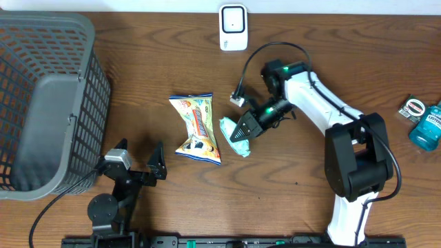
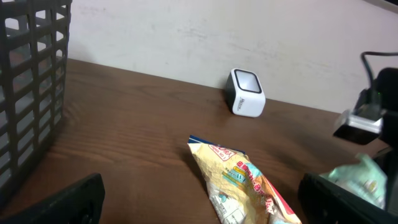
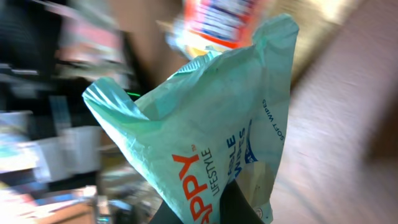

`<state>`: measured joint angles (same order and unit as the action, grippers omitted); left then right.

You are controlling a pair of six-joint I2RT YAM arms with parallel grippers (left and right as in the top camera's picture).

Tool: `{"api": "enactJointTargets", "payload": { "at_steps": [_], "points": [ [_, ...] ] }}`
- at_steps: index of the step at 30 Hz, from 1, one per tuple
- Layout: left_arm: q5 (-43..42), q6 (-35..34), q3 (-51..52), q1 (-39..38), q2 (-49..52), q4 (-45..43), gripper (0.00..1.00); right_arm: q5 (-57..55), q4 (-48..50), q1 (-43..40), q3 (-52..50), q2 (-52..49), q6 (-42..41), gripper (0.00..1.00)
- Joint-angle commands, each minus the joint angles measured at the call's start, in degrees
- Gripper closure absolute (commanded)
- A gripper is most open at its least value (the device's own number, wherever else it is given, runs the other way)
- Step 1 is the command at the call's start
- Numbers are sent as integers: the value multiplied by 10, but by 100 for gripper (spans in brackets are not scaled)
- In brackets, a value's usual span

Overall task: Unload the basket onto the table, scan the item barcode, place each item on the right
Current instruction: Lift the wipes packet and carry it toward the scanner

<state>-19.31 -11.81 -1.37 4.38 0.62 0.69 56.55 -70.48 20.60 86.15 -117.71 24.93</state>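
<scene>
1. The brown wooden table (image 1: 344, 62) fills the overhead view
2. A grey plastic basket (image 1: 48, 103) with slatted walls stands at 9 o'clock, reaching to the far left corner
3. The white and black right arm (image 1: 317, 103) rises from its base at 5 o'clock, bends near 1 o'clock and reaches back toward the middle of the table
4. A yellow snack bag (image 1: 198, 127), pinched in at its waist, lies flat just left of centre, well apart from the basket
5. The left pincer (image 1: 138, 155) sits low at 7 o'clock with its two dark fingers (image 2: 68, 202) spread as wide as they go; nothing is between them and they touch nothing, and the snack bag lies out ahead of them toward 1 o'clock
6. The right pincer (image 1: 238, 132) is at the centre, pointing toward 7 o'clock, its jaws closed tight on a pale green wipes packet (image 1: 238, 145)
7. That wipes packet is just beside the snack bag's right edge, at its 3 o'clock; from the right wrist it stands up crumpled out of the grip, orange and blue print showing, the background blurred. Whether it is clear of the tabletop cannot be told
8. A small white scanner (image 1: 233, 27) stands at 12 o'clock by the far edge, well apart from the held packet
9. A teal bottle (image 1: 427, 127) lies at 3 o'clock by the right edge
</scene>
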Motion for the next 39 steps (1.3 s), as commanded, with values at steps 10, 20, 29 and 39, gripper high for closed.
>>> {"api": "enactJointTargets", "payload": {
  "at_steps": [10, 20, 29, 39],
  "points": [
    [-5, 1, 11, -2, -3, 18, 2, 330, -192, -42, -5, 5, -4, 99],
    [-5, 1, 11, -2, -3, 18, 2, 313, -176, -67, -5, 5, 43, 99],
    [-5, 1, 11, -2, -3, 18, 2, -19, 38, -63, 43, 5, -149, 99],
    [-5, 1, 11, -2, -3, 18, 2, -269, 320, -30, 110, 6, -325, 99]
  ]
}}
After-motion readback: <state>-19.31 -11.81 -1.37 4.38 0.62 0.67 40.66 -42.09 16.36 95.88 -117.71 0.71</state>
